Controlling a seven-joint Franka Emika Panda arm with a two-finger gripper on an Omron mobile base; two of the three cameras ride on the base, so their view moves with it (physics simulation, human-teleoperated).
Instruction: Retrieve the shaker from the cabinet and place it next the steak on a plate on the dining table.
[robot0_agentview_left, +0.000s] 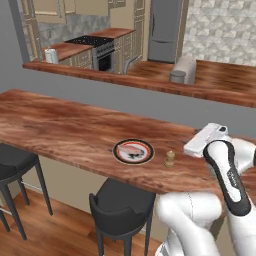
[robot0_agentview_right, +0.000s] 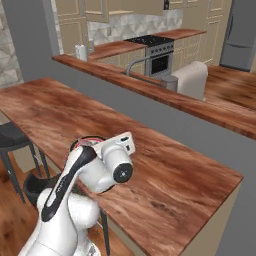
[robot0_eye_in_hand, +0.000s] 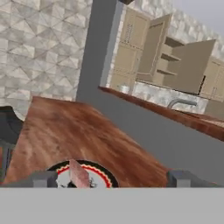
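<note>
Shaker (robot0_agentview_left: 170, 158) upright beside plate (robot0_agentview_left: 133, 151) on table (robot0_agentview_left: 60, 130), steak (robot0_eye_in_hand: 80, 174) maybe half cut off, pincer (robot0_eye_in_hand: 111, 179) wide open.

My arm (robot0_agentview_left: 227, 175) is glossy white with rounded, bulbous link shells, a long dark strip running down the forearm, a black circular joint cap, and two small grey finger tips (robot0_eye_in_hand: 43, 178).

No readable text, label or number anywhere (surfaces not all plain).

wooden shaker (robot0_agentview_left: 170, 158), glossy wood-grain dining table (robot0_agentview_left: 65, 130)
</note>
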